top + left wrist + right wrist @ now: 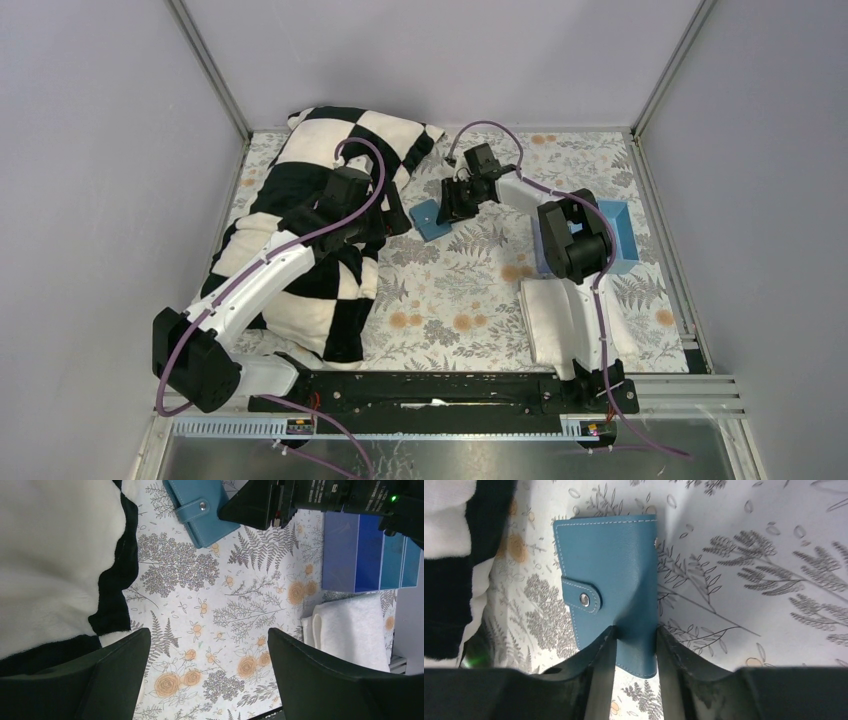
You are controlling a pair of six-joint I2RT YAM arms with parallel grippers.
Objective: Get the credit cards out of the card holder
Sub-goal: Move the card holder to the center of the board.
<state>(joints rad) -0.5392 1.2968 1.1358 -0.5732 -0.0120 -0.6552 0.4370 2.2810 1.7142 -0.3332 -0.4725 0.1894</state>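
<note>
My right gripper (635,632) pinches one end of the blue card holder (609,560), clear of its fastened snap strap (583,599), to pin it on the floral tablecloth (749,580) beside the checkered blanket (446,585), while my left gripper (207,650) hovers with jaws wide apart, ready, I think, for the snap.

The top camera is looking down from high behind the arm bases (270,378). Both wrist cameras are facing the tablecloth (470,290) closely, the right nearest. All three are sharing the card holder (432,220), lying toward twelve o'clock from the top view's centre.
</note>
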